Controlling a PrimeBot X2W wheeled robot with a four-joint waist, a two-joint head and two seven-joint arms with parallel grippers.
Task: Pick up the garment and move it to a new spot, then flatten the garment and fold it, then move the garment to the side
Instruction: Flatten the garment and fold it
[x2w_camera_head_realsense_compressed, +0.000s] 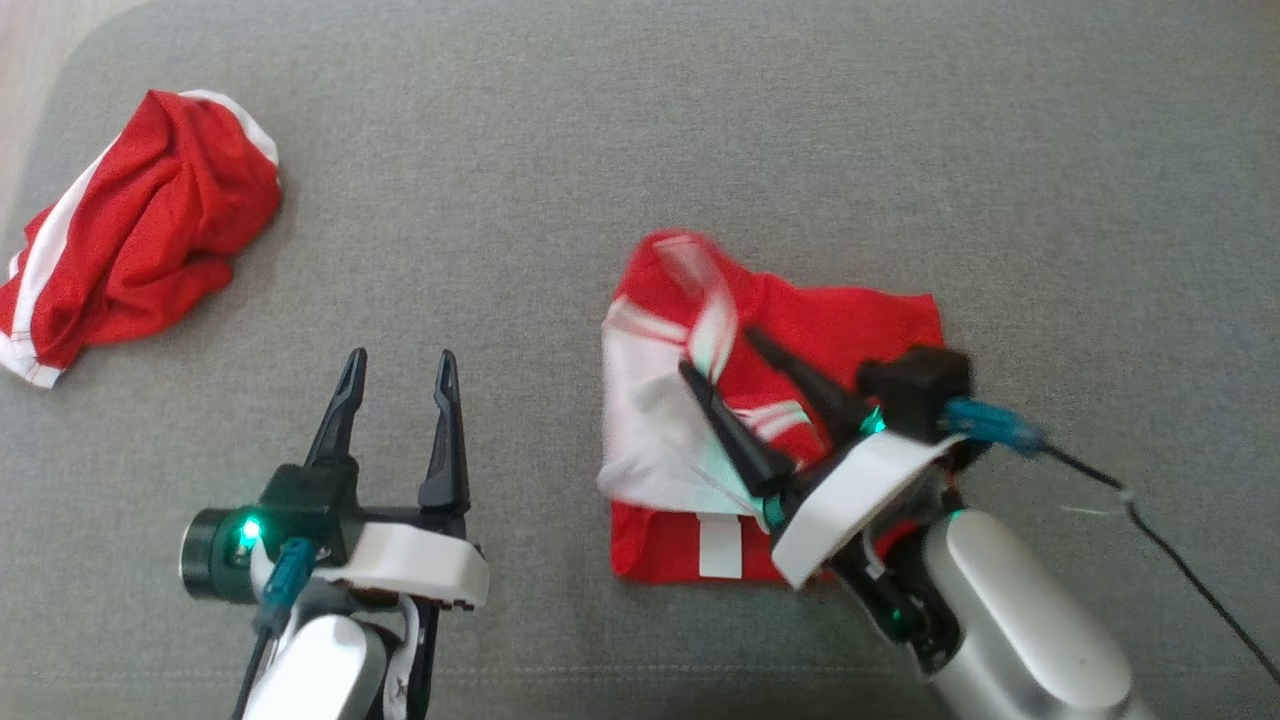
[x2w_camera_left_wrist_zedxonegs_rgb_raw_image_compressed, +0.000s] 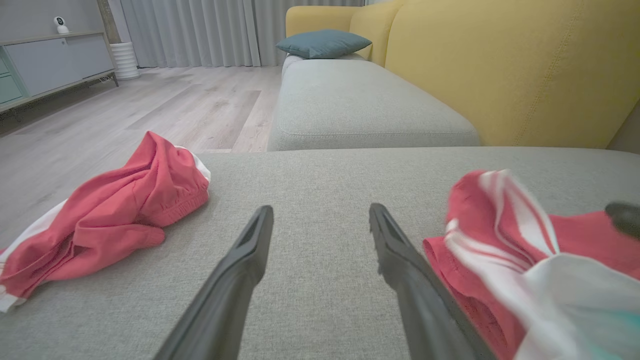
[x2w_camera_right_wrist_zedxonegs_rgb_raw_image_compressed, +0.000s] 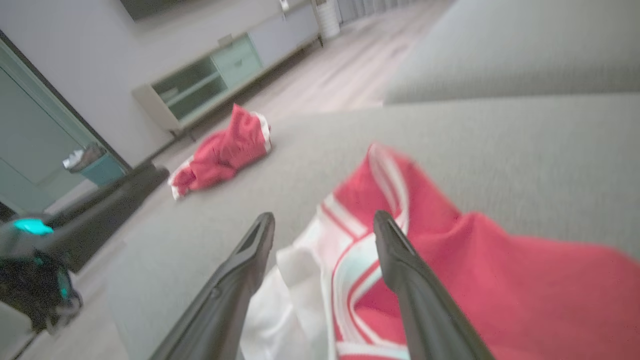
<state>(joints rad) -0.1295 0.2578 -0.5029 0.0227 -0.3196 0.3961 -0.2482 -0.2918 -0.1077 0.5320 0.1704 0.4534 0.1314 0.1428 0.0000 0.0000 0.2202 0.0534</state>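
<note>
1. Roughly mid-task, by my read: the garment (x2w_camera_head_realsense_compressed: 850, 320), red w/ white parts & stripes, lies on the grey cushion (x2w_camera_head_realsense_compressed: 700, 120), right of centre in head view, directly under the right gripper (x2w_camera_head_realsense_compressed: 718, 352).
2. R pincer: fingers spread wide, nothing pinched btwn them. They slant close over the white panel (x2w_camera_head_realsense_compressed: 650, 440). Whether they touch the fabric I can't tell, as the pic is blurred there.
3. L side: left gripper (x2w_camera_head_realsense_compressed: 400, 356) is also wide & empty, over bare cushion near the garment's left edge, not touching it.
4. Prob. done: pick-up & move to a new spot. The cloth sits well apart from a second red garment (x2w_camera_head_realsense_compressed: 140, 240), crumpled at the cushion's far left.
5. Partly done: flatten/fold. Lower & right parts lie fairly flat w/ a roughly square outline. But the white panel is bunched on top & a striped flap (x2w_camera_head_realsense_compressed: 700, 290) stands up at the upper left, blurred. Not a neat fold yet.
6. Left to do, imo: smooth out or finish the fold, then shift the bundle to the side. That last step isn't done; it sits mid-cushion.
7. Wrist views agree: R cam has its fingers (x2w_camera_right_wrist_zedxonegs_rgb_raw_image_compressed: 400, 270) over the striped area, L cam has the cloth (x2w_camera_left_wrist_zedxonegs_rgb_raw_image_compressed: 500, 235) just beside its right-hand finger.
</note>
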